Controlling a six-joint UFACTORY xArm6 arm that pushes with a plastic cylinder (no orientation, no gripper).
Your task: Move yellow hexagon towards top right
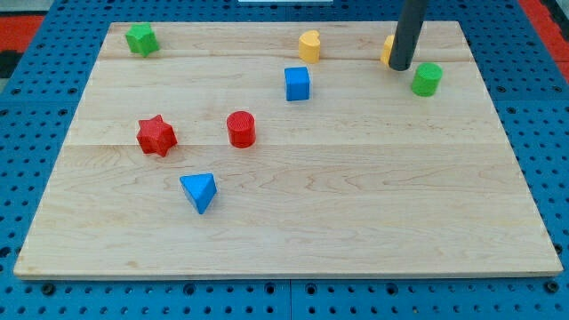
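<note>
The surface (293, 222) is a pale wooden board made of long planks. It lies on a blue base (36, 98) full of small round holes. At the view's top corners a bit of red floor (544, 16) shows.

Starting at the view's left, a green star-like block (140, 39) sits near the top left corner of the board. Lower down is a red star (156, 135). Below it and a little to the right lies a blue triangle block (199, 192). Just right of the red star stands a red cylinder (241, 129), apart from it.

Near the middle top is a blue cube (297, 84). Above it, close to the board's top edge, is a yellow block with a rounded top (308, 45); its shape is hard to tell.

Farther right, near the top right, a second yellow block (388, 50) peeks out from behind the dark rod (410, 27). Only a thin slice of it shows, so its shape cannot be told. It seems to be the yellow hexagon. My tip (400, 68) is right against this block, on its right side and a bit lower in the view. They look like they touch.

A green cylinder (427, 79) stands just to the right of my tip, close by but apart.

The rod comes straight down from the view's top, leaning only a little. There is no pincer on this arm, only the plain rod, so nothing is held.
</note>
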